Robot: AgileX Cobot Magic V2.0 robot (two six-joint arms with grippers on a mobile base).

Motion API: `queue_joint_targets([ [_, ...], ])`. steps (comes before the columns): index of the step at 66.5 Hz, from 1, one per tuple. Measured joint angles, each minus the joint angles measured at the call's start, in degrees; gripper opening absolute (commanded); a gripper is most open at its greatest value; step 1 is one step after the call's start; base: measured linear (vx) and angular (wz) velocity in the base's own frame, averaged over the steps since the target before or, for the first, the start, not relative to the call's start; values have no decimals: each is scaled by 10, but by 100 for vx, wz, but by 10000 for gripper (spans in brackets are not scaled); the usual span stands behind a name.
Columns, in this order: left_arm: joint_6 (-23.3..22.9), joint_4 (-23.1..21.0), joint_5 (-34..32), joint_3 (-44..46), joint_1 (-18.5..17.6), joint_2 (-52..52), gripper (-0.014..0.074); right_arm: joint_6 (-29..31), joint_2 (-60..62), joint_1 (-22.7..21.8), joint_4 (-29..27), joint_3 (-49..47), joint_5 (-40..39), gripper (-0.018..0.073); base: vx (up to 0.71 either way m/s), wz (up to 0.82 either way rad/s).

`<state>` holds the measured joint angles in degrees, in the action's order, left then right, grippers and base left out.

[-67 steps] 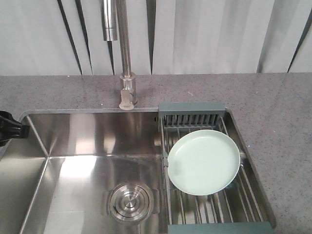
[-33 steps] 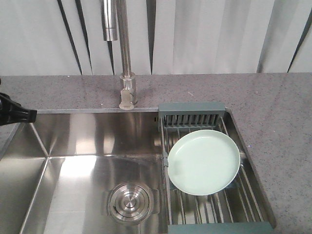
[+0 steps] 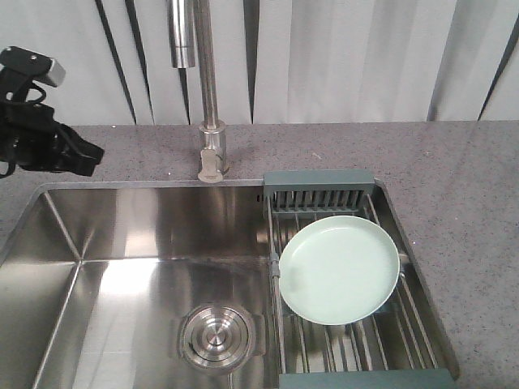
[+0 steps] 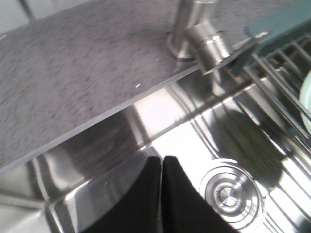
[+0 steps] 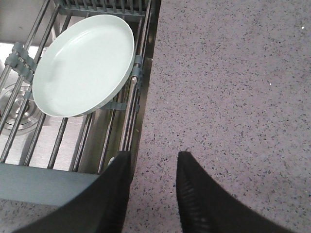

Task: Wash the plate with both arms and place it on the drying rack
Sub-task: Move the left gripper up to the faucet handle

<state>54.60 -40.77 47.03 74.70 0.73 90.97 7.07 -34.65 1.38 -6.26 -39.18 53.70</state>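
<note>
The left arm (image 3: 36, 134) reaches in from the left edge of the front view, raised above the grey speckled countertop (image 3: 454, 170) beside the sink's back left corner, a silver-grey block near its wrist. The left gripper (image 4: 162, 162) points down and rightward over the steel sink (image 3: 130, 251); in its wrist view the two black fingers press together with nothing between them. To the right of its tips lies the round drain (image 3: 216, 335), near the front middle of the basin floor. A steel faucet (image 3: 209, 97) rises from the countertop at the back edge of the sink, about midway.

The drying rack (image 3: 324, 188) spans the right end of the sink, its thin metal bars running front to back between grey-green end pieces. The plate (image 3: 339, 269) rests on these bars, face up, slightly tilted, near the rack's middle.

The right gripper (image 5: 153, 162) hovers over the countertop just beside the rack's front right corner, its fingers parted and empty. Pale pleated curtains hang behind the counter.
</note>
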Motion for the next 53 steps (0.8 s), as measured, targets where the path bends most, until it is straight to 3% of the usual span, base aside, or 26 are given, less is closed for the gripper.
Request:
queue_joint_targets([
  [5, 95, -69, 24, 7, 0, 26, -8, 0, 0, 0, 0, 0, 0, 232, 0, 0],
  [12, 193, -142, 57, 20, 0, 64, -8, 0, 0, 0, 0, 0, 0, 232, 0, 0],
  [22, 288, -211, 95, 38, -1, 112, -8, 0, 0, 0, 0, 0, 0, 232, 0, 0],
  [35, 343, -233, 100, 63, -22, 153, -8, 0, 0, 0, 0, 0, 0, 232, 0, 0],
  [53, 372, -237, 95, 101, -64, 184, -8, 0, 0, 0, 0, 0, 0, 232, 0, 0],
])
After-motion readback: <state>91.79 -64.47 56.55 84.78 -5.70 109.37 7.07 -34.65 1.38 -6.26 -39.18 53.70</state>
